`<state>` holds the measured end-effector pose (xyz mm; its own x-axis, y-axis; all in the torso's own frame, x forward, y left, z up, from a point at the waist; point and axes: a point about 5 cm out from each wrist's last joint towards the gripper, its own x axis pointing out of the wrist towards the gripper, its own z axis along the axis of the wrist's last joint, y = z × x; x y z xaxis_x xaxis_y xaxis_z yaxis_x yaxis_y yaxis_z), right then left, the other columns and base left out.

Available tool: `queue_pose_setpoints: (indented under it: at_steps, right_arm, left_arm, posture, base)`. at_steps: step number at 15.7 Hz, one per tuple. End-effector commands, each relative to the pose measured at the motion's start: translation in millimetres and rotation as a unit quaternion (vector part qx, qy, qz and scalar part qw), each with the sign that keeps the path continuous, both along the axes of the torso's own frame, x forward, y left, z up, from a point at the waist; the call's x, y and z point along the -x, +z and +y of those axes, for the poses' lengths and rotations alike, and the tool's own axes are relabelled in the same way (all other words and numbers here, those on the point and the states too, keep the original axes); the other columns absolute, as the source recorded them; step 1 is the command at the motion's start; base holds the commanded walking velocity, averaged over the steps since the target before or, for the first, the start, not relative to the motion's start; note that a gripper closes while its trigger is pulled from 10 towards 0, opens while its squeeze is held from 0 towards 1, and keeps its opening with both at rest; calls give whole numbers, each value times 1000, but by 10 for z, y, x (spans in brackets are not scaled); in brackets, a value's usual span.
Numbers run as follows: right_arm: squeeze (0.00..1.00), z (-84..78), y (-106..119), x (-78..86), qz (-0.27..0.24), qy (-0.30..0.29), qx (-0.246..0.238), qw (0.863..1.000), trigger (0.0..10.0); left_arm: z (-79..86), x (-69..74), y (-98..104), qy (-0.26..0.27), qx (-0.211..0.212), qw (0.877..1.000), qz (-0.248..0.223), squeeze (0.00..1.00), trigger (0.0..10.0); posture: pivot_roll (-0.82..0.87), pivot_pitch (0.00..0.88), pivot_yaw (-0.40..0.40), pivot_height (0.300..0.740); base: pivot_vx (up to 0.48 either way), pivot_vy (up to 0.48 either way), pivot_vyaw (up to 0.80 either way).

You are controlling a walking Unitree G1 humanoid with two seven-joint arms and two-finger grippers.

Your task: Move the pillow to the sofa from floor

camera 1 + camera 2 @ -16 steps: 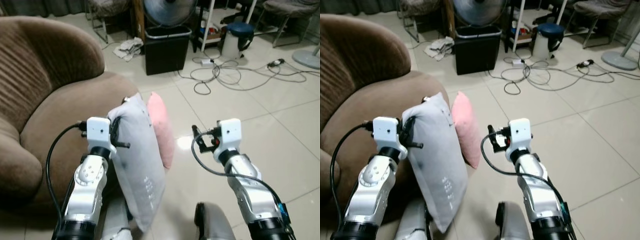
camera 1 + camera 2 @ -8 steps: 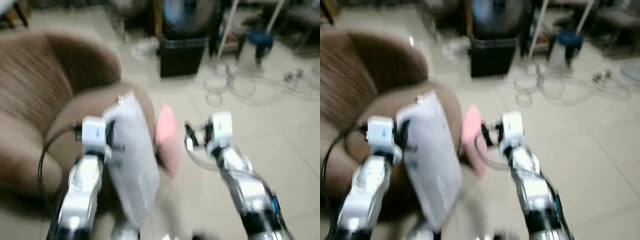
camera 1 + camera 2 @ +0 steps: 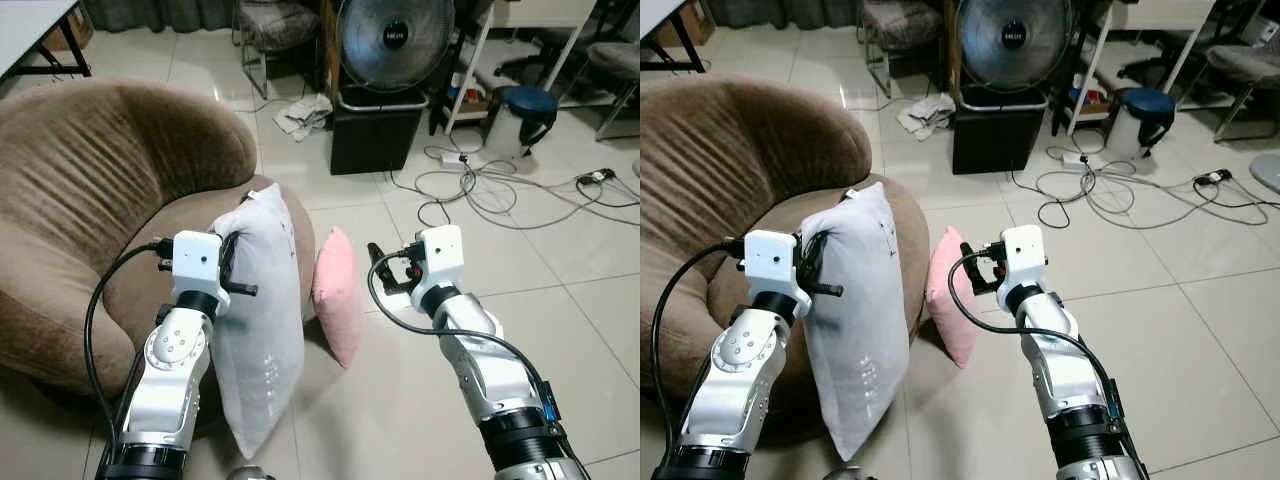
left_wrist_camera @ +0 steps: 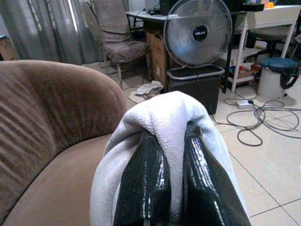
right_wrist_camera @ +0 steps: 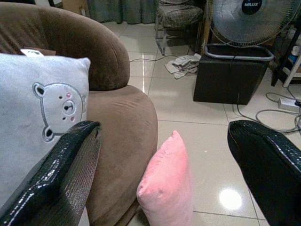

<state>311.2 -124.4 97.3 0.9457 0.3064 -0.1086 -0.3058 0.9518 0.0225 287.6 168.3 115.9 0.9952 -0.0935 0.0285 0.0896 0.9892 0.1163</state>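
A pale grey pillow (image 3: 262, 320) with a small bear face hangs upright in front of the brown sofa (image 3: 110, 190). My left gripper (image 4: 162, 188) is shut on its top corner, with grey fabric pinched between the black fingers (image 4: 143, 183). A pink pillow (image 3: 337, 292) stands on edge on the tiled floor, leaning at the sofa's front. My right gripper (image 5: 164, 160) is held open in the air just right of the pink pillow, with nothing between its fingers (image 5: 61, 169).
A black box (image 3: 376, 125) with a standing fan (image 3: 392, 35) is behind the pillows. Loose cables (image 3: 480, 185) lie on the tiles to the right. A crumpled cloth (image 3: 305, 113) and a chair (image 3: 270, 25) are further back. A blue stool (image 3: 525, 105) is at the right.
The camera has swung up and left, so the sofa shows more fully. The grey pillow stays held by my left gripper; the right gripper stays open beside the pink pillow.
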Motion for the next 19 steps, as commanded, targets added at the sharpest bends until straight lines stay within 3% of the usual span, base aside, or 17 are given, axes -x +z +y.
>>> queue_pose_setpoints:
  at_steps: [1, 9, 13, 19]
  right_arm:
    - [0, -23, 33, -32, -7, -3, -2, 1000, 10000]
    - [0, -53, 74, -79, -15, -17, -14, 1000, 10000]
    - [0, -71, 75, -85, -20, -16, 11, 1000, 10000]
    - [0, -94, 65, -90, -18, -18, 14, 1000, 10000]
  left_arm:
    - [-35, -18, 109, -8, -9, 1000, -25, 0, 10000]
    - [-28, -61, 189, 1, -20, 999, -43, 0, 10000]
    - [-45, -97, 234, 0, -23, 998, -57, 0, 10000]
    - [-72, -109, 264, -5, -25, 998, -63, 0, 10000]
  posture:
    - [100, 0, -43, 740]
    - [96, 0, -48, 740]
    - [87, 0, -42, 740]
    - [87, 0, -45, 740]
  base:
    - [0, 0, 0]
    - [0, 0, 0]
    - [0, 0, 0]
    - [290, 0, 800]
